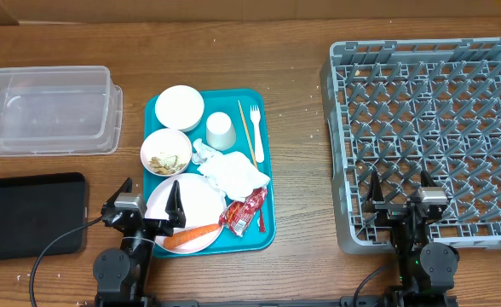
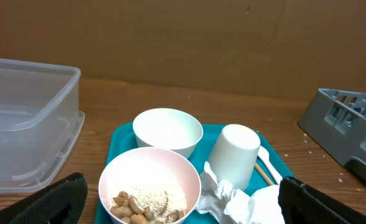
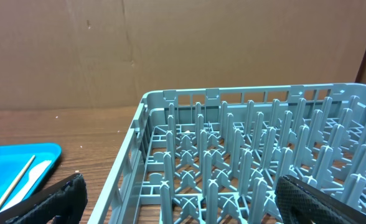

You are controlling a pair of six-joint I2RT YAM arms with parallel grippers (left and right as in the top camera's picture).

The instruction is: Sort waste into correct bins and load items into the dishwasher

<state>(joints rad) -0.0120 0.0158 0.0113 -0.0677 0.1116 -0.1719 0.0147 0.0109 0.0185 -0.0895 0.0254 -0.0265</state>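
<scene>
On the teal tray (image 1: 267, 153) lie a white bowl (image 1: 179, 107), a pink bowl (image 1: 165, 152) of rice-and-nut scraps (image 2: 149, 204), a white cup (image 1: 221, 131), a fork (image 1: 256, 136), crumpled napkins (image 1: 233, 170), a red wrapper (image 1: 244, 213) and a carrot (image 1: 191, 235) on a pink plate (image 1: 195, 200). My left gripper (image 1: 151, 196) hangs open over the plate's near-left rim, facing the pink bowl (image 2: 149, 180) and cup (image 2: 234, 154). Over the near-left corner of the grey dish rack (image 1: 429, 128), my right gripper (image 1: 400, 192) is open and empty, with pegs (image 3: 233, 162) ahead.
The clear tub (image 1: 46, 109) stands at the far left and the black tray (image 1: 29, 213) lies in front of it. A wooden chopstick (image 1: 246, 128) rests on the teal tray beside the fork. Bare wood separates the teal tray from the rack.
</scene>
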